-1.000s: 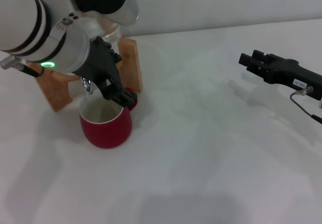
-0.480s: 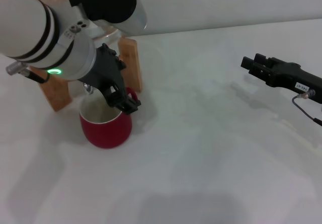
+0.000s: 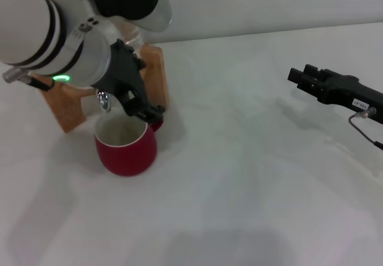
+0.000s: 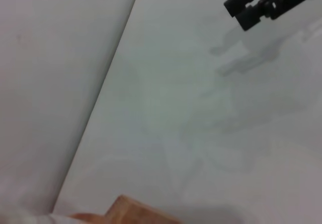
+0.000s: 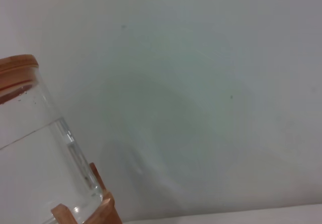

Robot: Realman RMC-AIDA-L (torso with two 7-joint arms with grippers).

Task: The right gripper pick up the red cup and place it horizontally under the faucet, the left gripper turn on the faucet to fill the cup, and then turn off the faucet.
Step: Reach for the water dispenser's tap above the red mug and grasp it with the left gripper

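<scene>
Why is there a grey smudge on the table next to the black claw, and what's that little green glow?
Head view: the smudge is the shadow of the right gripper on the white table; the left wrist view shows that shadow too, soft-edged. The green glow is a light on the left arm, above the red cup. Right wrist view: the glass jar has pale reflections.

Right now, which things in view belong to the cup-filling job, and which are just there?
Part of the job:
- red cup, upright under the faucet
- left gripper, at the faucet above the cup
- right gripper, held off to the right, away from the cup
- clear water jar

Just there:
- wooden stand
- white table
</scene>
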